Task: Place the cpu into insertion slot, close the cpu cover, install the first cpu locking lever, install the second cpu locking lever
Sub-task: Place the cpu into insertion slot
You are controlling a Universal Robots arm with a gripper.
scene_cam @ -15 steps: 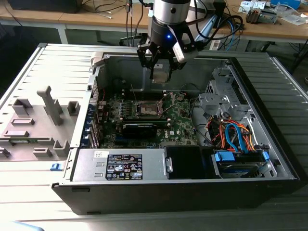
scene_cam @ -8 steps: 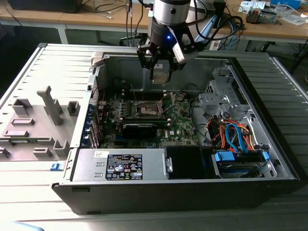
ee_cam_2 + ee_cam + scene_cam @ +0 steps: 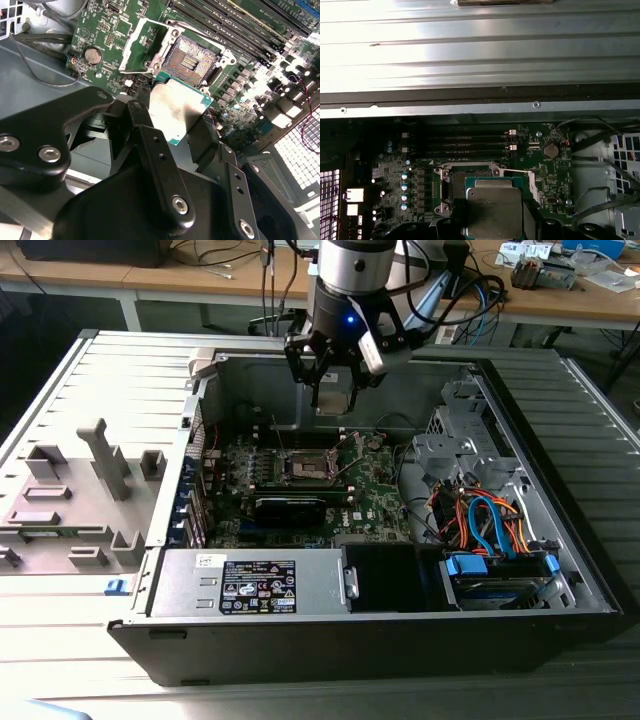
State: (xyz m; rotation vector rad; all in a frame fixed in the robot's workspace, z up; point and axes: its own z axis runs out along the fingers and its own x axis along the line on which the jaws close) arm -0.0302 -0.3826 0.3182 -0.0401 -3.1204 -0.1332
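first wrist view, insertion slot (image 3: 451, 187) mostly hidden behind cpu (image 3: 494, 212) — cpu's edges under end effector fingers (image 3: 534, 224)

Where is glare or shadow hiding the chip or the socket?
First wrist view: glare washes out the ribbed metal panel; the board is dim, the chip evenly lit. Second wrist view: a bright sheen on the chip, the socket clear, the vent grille blown out. Exterior view: the socket is dim, without glare.

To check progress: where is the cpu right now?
In the second wrist view the cpu is clamped in the gripper, raised near the empty insertion slot, not in it.
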